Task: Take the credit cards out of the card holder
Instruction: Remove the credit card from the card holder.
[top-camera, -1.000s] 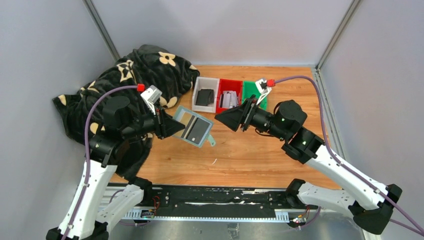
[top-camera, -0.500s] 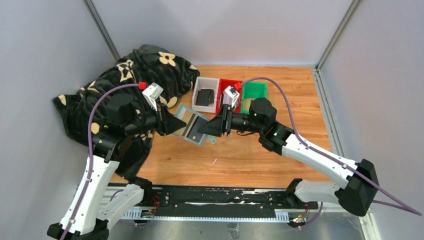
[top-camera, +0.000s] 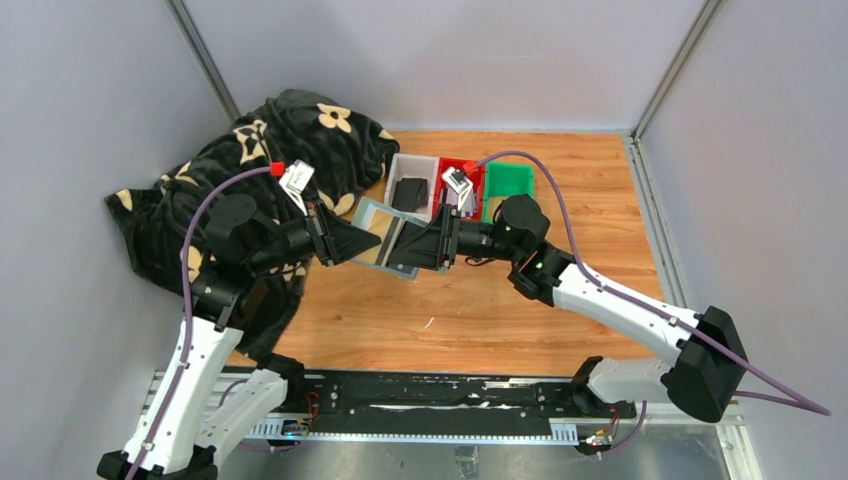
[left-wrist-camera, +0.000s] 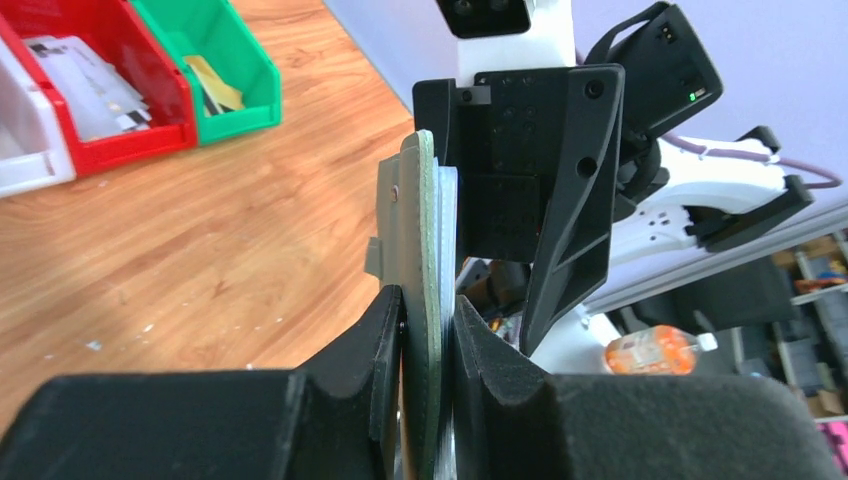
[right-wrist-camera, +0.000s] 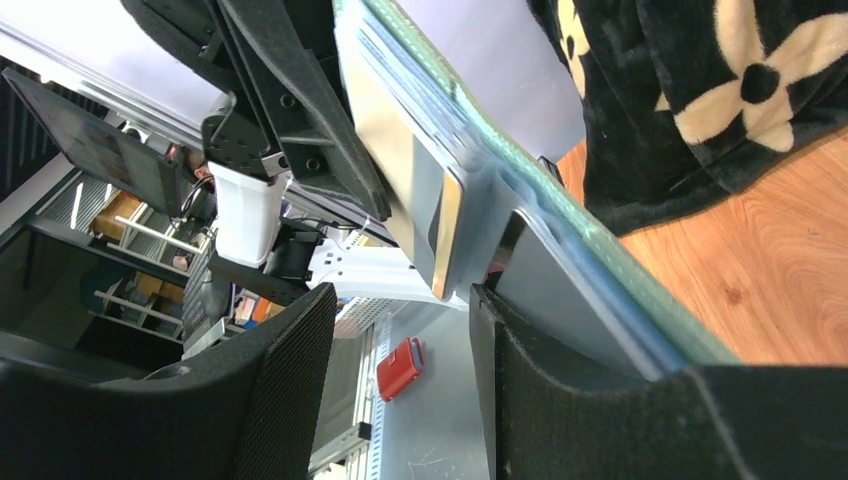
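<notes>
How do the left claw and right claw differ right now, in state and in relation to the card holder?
The left claw is shut on the card holder, pads against both faces; the right claw is open. The left claw holds one end; the right claw straddles the opposite end, with a card reaching between its fingers, unpinched. Both point at each other across the holder.

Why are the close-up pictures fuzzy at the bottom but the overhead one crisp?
Left wrist view: the left gripper hugs the lens, out of focus; the card holder it pinches is sharper. Right wrist view: the right gripper blurs likewise. Top view: evenly lit, sharp.
</notes>
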